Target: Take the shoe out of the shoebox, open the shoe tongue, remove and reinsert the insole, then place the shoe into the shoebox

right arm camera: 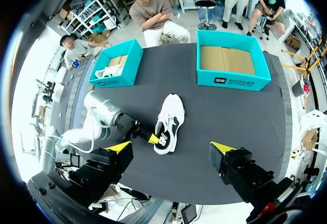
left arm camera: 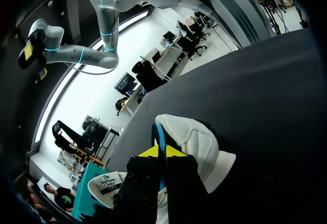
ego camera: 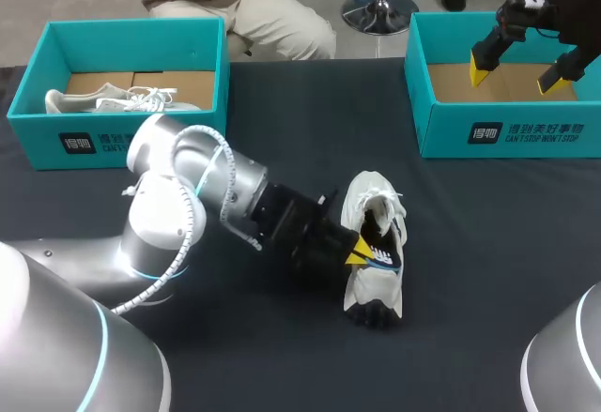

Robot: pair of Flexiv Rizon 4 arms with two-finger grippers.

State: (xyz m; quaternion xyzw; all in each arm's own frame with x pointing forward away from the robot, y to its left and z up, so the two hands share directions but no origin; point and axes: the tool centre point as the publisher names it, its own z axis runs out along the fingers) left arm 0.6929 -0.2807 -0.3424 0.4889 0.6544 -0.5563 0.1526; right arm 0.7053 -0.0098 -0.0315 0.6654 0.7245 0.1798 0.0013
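The white shoe (ego camera: 371, 201) (left arm camera: 196, 137) (right arm camera: 171, 112) lies mid-bench (ego camera: 488, 243), its long axis running from far edge to near edge, toe towards the far edge. The left end effector (ego camera: 360, 246) (left arm camera: 162, 151) has its fingers nearly together, pinching a thin blue-edged part at the shoe's opening; whether that is tongue or insole is hidden by the fingers. The right end effector (ego camera: 516, 76) (right arm camera: 170, 147) hangs spread wide and holding nothing high above the bench, on the near side of the teal shoebox (ego camera: 507, 135) (right arm camera: 232, 78) at the far right corner.

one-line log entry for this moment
shoe on table | left end effector: shut on shoe at its opening | right end effector: open, raised by right shoebox
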